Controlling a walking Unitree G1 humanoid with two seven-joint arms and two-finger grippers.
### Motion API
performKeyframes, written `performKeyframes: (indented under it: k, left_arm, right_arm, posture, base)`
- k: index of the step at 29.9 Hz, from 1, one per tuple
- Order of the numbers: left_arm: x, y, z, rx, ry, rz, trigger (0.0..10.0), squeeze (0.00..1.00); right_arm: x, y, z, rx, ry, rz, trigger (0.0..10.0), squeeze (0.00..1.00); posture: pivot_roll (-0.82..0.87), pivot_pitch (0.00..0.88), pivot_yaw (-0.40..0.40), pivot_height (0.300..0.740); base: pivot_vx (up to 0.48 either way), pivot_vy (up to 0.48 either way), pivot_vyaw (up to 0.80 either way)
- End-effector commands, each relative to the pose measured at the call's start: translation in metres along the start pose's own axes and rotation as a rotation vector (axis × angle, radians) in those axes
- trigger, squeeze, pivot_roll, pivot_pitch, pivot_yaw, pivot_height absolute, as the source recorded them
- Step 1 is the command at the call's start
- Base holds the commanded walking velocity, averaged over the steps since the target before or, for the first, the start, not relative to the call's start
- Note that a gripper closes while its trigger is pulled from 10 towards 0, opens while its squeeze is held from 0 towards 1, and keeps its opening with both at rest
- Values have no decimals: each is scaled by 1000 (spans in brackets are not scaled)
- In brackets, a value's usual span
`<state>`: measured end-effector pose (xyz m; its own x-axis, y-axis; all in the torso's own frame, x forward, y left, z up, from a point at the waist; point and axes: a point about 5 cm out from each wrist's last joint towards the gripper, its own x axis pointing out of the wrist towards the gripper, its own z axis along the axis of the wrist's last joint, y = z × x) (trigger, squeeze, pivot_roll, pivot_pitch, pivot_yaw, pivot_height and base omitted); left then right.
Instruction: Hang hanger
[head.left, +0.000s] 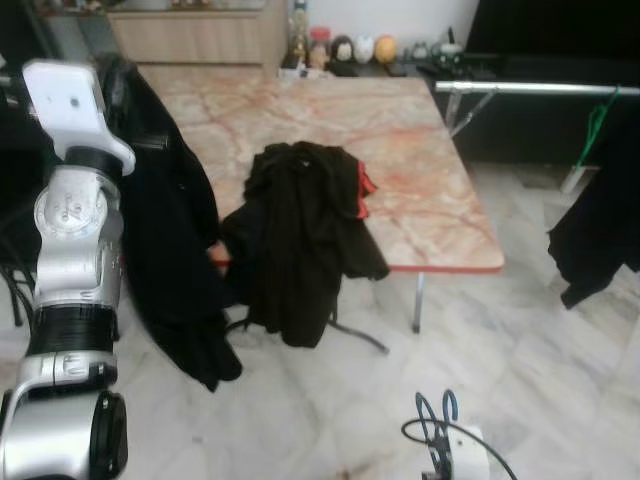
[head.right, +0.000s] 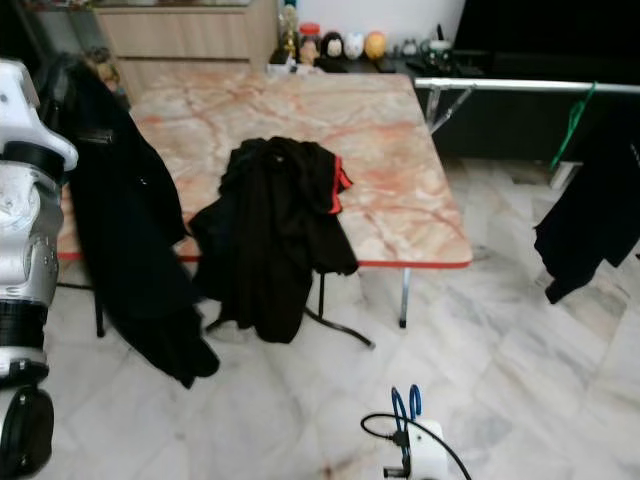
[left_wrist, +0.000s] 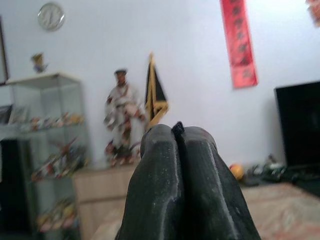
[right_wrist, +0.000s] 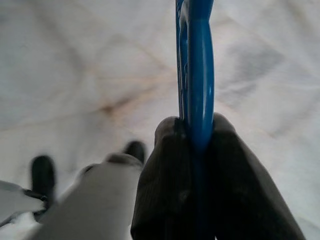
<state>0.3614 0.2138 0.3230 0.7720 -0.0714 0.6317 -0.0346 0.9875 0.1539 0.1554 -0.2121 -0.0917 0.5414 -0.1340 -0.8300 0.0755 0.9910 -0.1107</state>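
Note:
In the right wrist view my right gripper (right_wrist: 196, 131) is shut on a blue hanger (right_wrist: 199, 65), held low over the pale marble floor. The head view shows the hanger's blue loop (head.left: 446, 410) at the bottom, above my right wrist. A black garment with red lining (head.left: 305, 230) lies on the marble-topped table (head.left: 420, 170) and drapes over its front edge. My left arm (head.left: 75, 230) is raised at the left. My left gripper (left_wrist: 177, 131) is shut and points up at a wall, with a small dark bit at its tips.
A black coat (head.left: 170, 240) hangs from my left gripper, clear of the floor. At the right a silver rail (head.left: 530, 88) carries a green hanger (head.left: 597, 118) and a black garment (head.left: 600, 225). Small jars (head.left: 340, 45) stand behind the table.

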Motion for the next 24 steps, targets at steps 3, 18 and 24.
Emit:
performKeyframes:
  k: [3, 18, 24]
  left_arm:
    - [15, 13, 21, 36, -87, 37, 10000, 0]
    - [39, 6, 39, 17, -180, 28, 10000, 0]
    - [48, 7, 46, 15, -203, 21, 10000, 0]
  right_arm:
    - [1, 4, 7, 18, -24, 6, 10000, 0]
    - [1, 3, 7, 18, -22, 7, 10000, 0]
    - [1, 3, 6, 21, -21, 6, 10000, 0]
  posture:
    - [108, 0, -4, 740]
    - [104, 0, -3, 740]
    - [104, 0, 1, 740]
  base:
    - [289, 0, 0]
    - [289, 0, 0]
    - [289, 0, 0]
